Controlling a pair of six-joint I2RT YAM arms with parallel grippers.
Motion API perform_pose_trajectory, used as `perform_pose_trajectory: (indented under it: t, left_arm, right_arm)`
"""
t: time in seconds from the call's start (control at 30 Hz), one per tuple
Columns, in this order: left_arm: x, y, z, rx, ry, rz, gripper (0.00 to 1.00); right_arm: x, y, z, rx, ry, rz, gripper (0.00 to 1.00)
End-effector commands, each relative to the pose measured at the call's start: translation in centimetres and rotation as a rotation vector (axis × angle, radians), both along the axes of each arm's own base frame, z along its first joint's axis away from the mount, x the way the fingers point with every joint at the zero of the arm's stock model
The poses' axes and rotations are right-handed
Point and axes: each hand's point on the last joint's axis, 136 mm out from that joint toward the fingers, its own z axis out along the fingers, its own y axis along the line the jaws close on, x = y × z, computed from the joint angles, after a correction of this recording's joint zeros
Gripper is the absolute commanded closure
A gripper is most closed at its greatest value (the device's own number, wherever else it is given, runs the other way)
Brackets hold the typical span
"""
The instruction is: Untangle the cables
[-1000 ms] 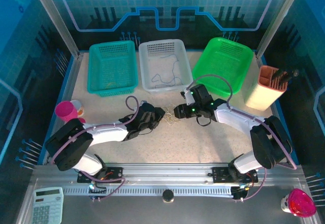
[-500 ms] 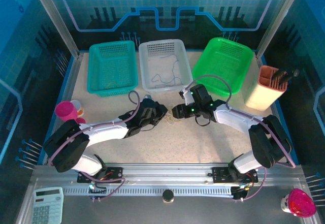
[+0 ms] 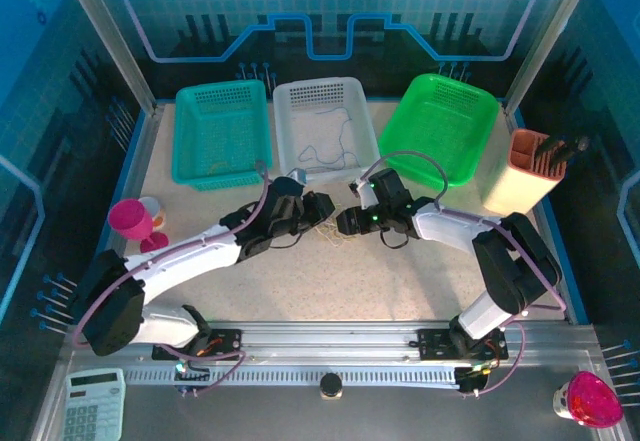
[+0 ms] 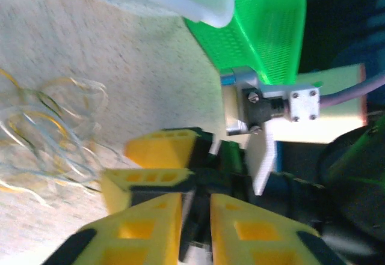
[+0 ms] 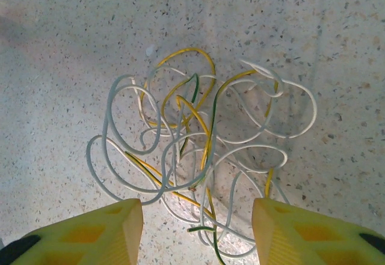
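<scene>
The cables lie in one small tangle (image 3: 329, 229) on the speckled table between my two grippers. In the right wrist view the tangle (image 5: 198, 157) shows whitish, yellow and dark green strands looping over each other. My right gripper (image 5: 197, 232) is open, its yellow fingers (image 5: 96, 235) straddling the near edge of the tangle without touching it. My left gripper (image 3: 318, 205) hovers just left of the tangle. In the left wrist view its gripper (image 4: 195, 223) is shut to a narrow gap with no wire seen in it, and the tangle (image 4: 51, 127) lies off to the left.
A white basket (image 3: 290, 166) behind the tangle holds thin loose wires (image 3: 330, 143). A teal basket (image 3: 222, 133) and a green basket (image 3: 440, 126) flank it. An orange holder (image 3: 525, 171) stands at the right, a pink cup (image 3: 128, 218) at the left.
My left arm has stretched forward and right, carrying its gripper closer to the white basket. The right gripper has edged slightly left toward the tangle.
</scene>
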Motion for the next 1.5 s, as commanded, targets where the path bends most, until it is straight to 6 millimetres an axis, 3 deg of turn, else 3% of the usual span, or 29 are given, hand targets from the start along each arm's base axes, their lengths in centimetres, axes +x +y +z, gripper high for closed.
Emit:
perform_pose_trajectory:
  t: [0.0, 0.2, 0.43, 0.77, 1.07, 1.47]
  left_arm:
    - [0.4, 1.9, -1.9, 0.294, -0.062, -0.101, 0.68]
    - [1.9, 1.2, -3.6, 0.512, -0.142, -0.262, 0.63]
    - [3.1, 0.1, -4.4, 0.6, -0.159, -0.356, 0.57]
    - [0.4, 1.0, -4.0, 0.604, -0.255, -0.479, 0.34]
    - [-0.2, 0.0, -5.1, 0.632, -0.274, -0.61, 0.46]
    - [0.2, -0.5, -7.8, 0.669, -0.223, -0.658, 0.47]
  right_arm:
    - [0.3, -0.3, 1.2, 0.007, -0.038, -0.008, 0.48]
    - [0.0, -1.1, 1.9, 0.001, -0.054, -0.022, 0.48]
    - [-0.7, -2.4, 1.8, -0.004, -0.049, -0.049, 0.48]
    - [-0.3, -3.3, 2.3, -0.004, -0.045, -0.06, 0.47]
    - [0.4, -2.3, 1.3, 0.027, -0.002, -0.066, 0.48]
    - [0.5, -2.3, 1.2, 0.031, 0.001, -0.07, 0.48]
